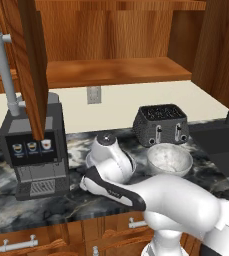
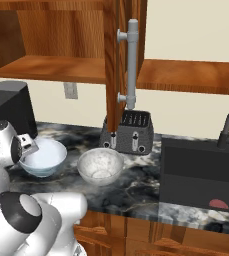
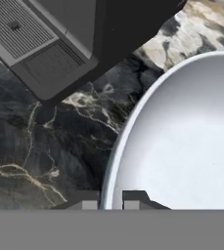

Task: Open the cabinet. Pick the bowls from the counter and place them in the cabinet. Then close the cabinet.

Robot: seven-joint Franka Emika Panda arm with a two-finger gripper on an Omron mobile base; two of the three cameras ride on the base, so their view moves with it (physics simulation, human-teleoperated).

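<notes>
White bowl (image 3: pixel 182 146) beside the coffee machine (image 1: pixel 33 150); gripper (image 3: pixel 111 199) jaws straddle its rim, grip cannot be told

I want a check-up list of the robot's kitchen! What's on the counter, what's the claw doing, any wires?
Surface: dark marble counter, nothing spilled.
Job's things: cabinet open, shelf bare; white bowl and speckled bowl sit apart on the counter.
Clutter: coffee machine, toaster.
Claw: claw low at the white bowl's rim, one fingertip on each side; whether it has closed cannot be told.
Cables: nothing seen.
Surroundings: wall outlet, sink with faucet, drawers below.
</notes>
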